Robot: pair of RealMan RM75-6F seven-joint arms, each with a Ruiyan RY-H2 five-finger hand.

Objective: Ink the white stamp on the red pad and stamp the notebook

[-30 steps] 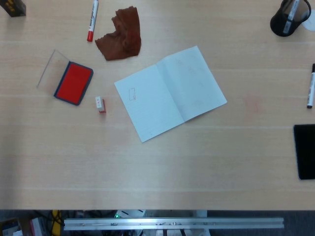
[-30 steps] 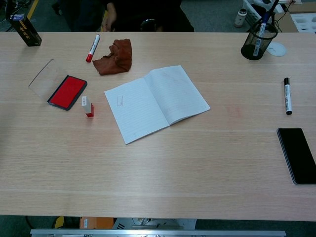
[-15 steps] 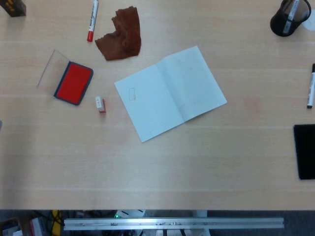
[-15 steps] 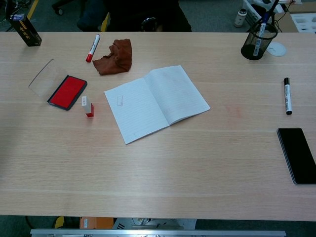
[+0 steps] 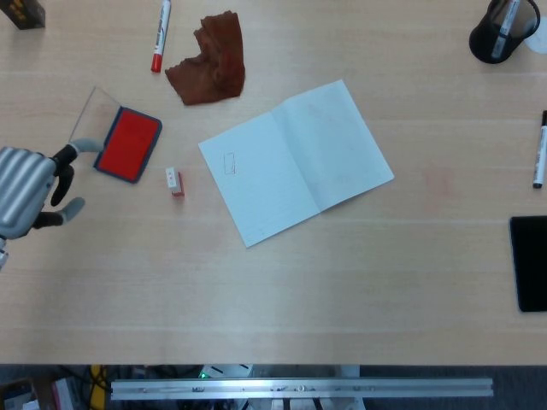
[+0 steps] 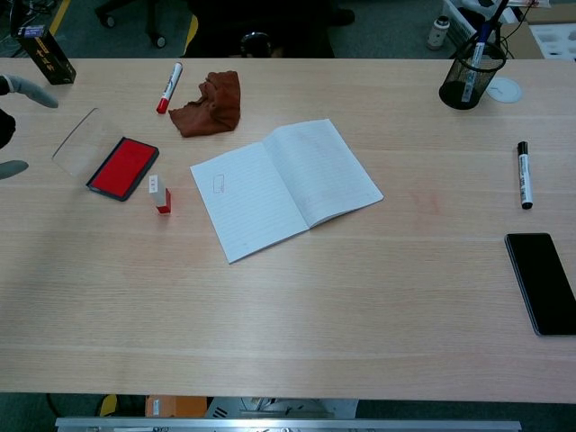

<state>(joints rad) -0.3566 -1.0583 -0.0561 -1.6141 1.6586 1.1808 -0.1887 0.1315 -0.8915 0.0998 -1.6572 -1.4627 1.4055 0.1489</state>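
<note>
The white stamp [image 5: 174, 181] [image 6: 159, 193] with a red base stands upright on the table, just right of the red ink pad [image 5: 128, 144] [image 6: 122, 168]. The pad lies uncovered, its clear lid [image 5: 88, 120] [image 6: 76, 141] folded back to the left. The notebook [image 5: 295, 160] [image 6: 284, 186] lies spread in the middle, with a faint red rectangular mark on its left page. My left hand [image 5: 30, 190] [image 6: 11, 126] enters at the left edge, left of the pad, fingers apart and holding nothing. My right hand is out of sight.
A red marker [image 5: 160, 34] [image 6: 167, 86] and a crumpled brown cloth [image 5: 210, 58] [image 6: 209, 103] lie behind the pad. A black mesh pen cup [image 5: 498, 29] [image 6: 468, 71], a black marker [image 5: 539, 150] [image 6: 524, 175] and a black phone [image 5: 529, 262] [image 6: 543, 283] are at the right.
My left hand has come into view from the left edge, toward the ink pad. Nothing on the table has moved.
</note>
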